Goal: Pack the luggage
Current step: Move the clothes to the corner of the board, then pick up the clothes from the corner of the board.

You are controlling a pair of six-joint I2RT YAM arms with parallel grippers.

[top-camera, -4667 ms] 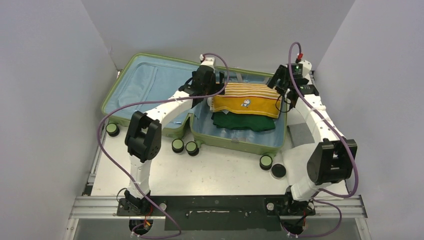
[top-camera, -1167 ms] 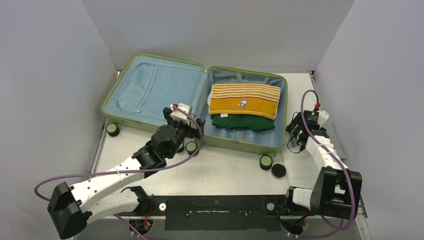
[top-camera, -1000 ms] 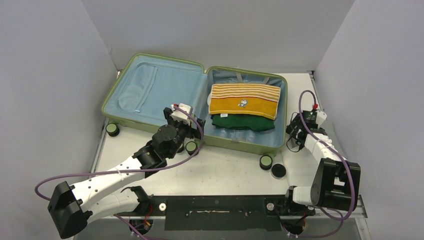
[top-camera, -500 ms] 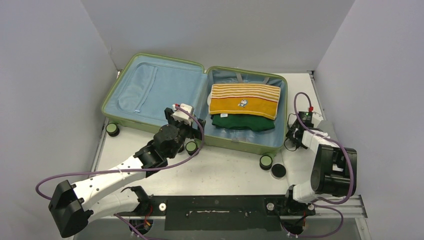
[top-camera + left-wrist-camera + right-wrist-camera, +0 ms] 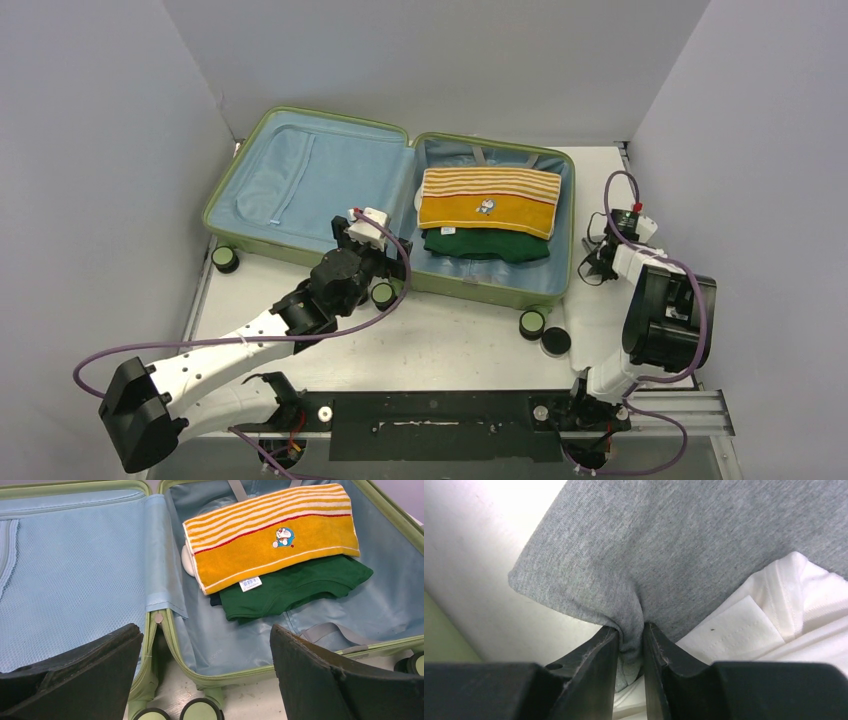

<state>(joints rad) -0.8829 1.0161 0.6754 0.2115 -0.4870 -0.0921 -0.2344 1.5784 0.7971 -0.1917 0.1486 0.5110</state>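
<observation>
The luggage (image 5: 300, 113) lies open flat, a light-green hard shell with blue lining. Its right half holds a yellow striped towel (image 5: 488, 200) on top of a green garment (image 5: 487, 246). My left gripper (image 5: 378, 243) hovers open over the near rim by the hinge, with nothing between its fingers (image 5: 90, 665). The left wrist view shows the towel (image 5: 270, 540), the green garment (image 5: 295, 587) and the luggage rim (image 5: 225, 679). My right gripper (image 5: 599, 262) is down on the table right of the luggage. In the right wrist view my right gripper (image 5: 630, 641) is shut on a fold of a grey garment (image 5: 684, 540).
A white garment (image 5: 774, 622) lies under the grey one. Green-hubbed wheels (image 5: 225, 259) (image 5: 532, 323) stick out from the luggage's near side, and a black round piece (image 5: 556, 342) sits beside one. Grey walls close in on both sides of the white table (image 5: 440, 340).
My right gripper's fingers have closed onto the grey garment, and its wrist has shifted toward the front. The left arm has drawn back to the luggage's near rim, still open.
</observation>
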